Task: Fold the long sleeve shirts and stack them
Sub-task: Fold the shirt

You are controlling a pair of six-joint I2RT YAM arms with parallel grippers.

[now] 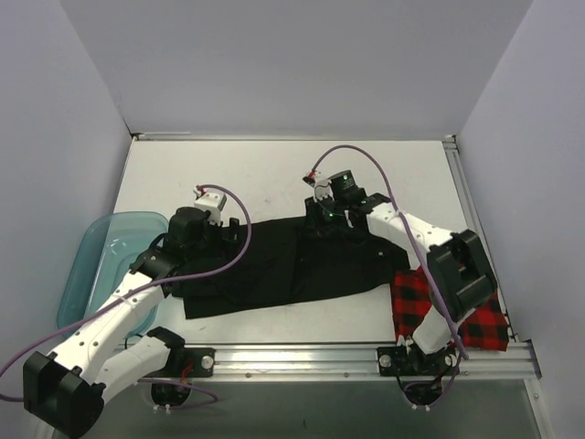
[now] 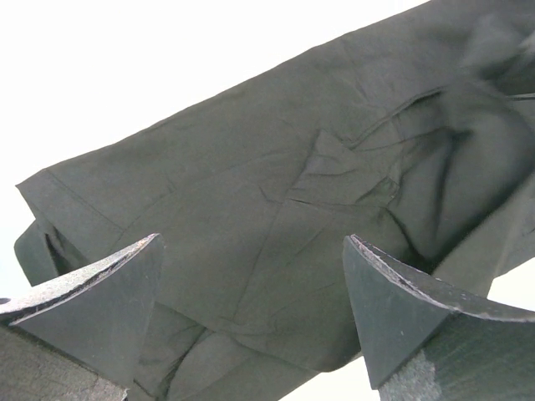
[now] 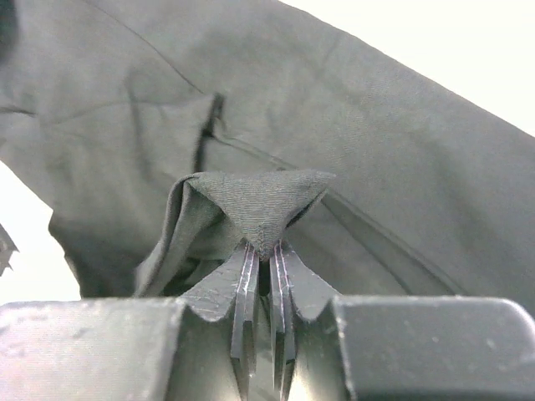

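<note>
Wrist view alone: right end effector pinches black shirt.

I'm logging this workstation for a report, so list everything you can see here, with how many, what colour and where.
table: one, white, in front of the arms.
black shirt: one, black, spread across the table's middle.
checked shirt: one, red and black, near right corner, partly under the right arm.
tub: one, translucent teal, at the left side.
left arm: one, white and black, jaws open over the black shirt's left end.
right arm: one, white and black, jaws shut on a pinch of the black shirt.
</note>
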